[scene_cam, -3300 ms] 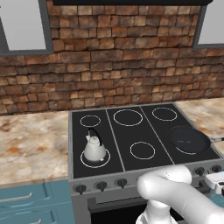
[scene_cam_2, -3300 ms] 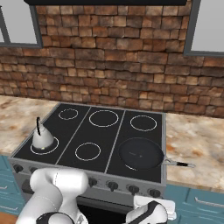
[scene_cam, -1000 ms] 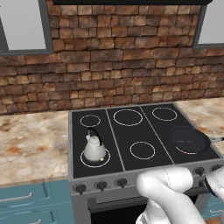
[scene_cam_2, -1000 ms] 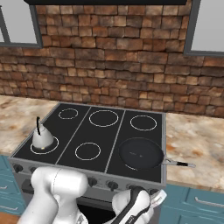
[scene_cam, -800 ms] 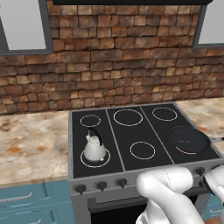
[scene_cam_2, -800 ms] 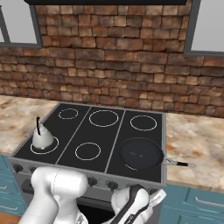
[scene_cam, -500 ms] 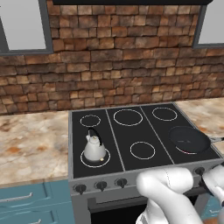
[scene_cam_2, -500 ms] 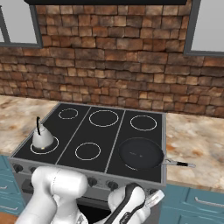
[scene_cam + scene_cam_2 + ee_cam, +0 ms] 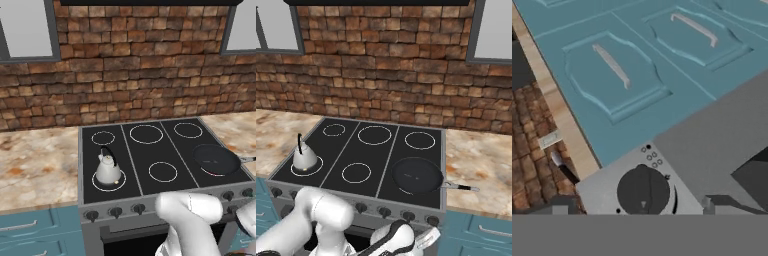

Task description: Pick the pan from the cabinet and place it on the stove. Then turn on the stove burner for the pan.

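Observation:
The black pan (image 9: 216, 159) (image 9: 417, 175) lies flat on the stove (image 9: 135, 165) (image 9: 368, 157), over the front-right stove burner (image 9: 216, 174), its grey handle (image 9: 461, 187) pointing right. My gripper (image 9: 426, 239) hangs low in front of the stove's grey front panel. In the hand view my gripper (image 9: 642, 206) is open, its dark fingertips (image 9: 562, 204) wide apart on either side of a black knob (image 9: 643, 190) and not touching it. The cabinet is in view.
A small silver kettle (image 9: 107, 170) (image 9: 304, 157) stands on the front-left ring. Teal drawers (image 9: 617, 75) with silver handles flank the stove. Speckled counters (image 9: 35, 160) (image 9: 481, 165) run to both sides, with a brick wall (image 9: 135, 75) behind.
In the right base view the hand has shifted a little left and down along the stove front. Pan and kettle have not moved.

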You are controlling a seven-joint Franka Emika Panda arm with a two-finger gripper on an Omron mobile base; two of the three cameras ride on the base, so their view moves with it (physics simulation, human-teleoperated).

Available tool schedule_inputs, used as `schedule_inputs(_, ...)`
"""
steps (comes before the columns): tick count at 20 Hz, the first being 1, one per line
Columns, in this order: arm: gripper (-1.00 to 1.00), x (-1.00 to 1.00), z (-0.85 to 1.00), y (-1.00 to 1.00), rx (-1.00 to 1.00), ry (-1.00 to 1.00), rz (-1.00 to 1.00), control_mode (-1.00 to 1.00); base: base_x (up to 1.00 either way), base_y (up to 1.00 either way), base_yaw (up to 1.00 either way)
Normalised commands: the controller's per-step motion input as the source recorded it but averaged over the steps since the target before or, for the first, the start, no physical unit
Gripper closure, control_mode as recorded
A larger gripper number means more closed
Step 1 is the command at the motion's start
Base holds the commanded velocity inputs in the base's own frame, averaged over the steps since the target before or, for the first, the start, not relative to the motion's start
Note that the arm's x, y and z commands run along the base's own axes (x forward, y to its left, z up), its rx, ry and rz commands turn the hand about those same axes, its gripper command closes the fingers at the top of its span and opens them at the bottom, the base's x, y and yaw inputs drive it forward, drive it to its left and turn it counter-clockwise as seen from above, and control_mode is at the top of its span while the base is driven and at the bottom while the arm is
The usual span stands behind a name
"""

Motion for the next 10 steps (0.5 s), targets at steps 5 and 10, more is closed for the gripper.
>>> schedule_inputs(5,-1.00,-0.89,0.36,0.00,-0.01,-0.14,0.04,-1.00,0.00,0.00,0.00)
schedule_inputs(10,-1.00,-0.58,0.58,0.11,-0.06,-0.07,0.06,-1.00,0.00,0.00,0.00)
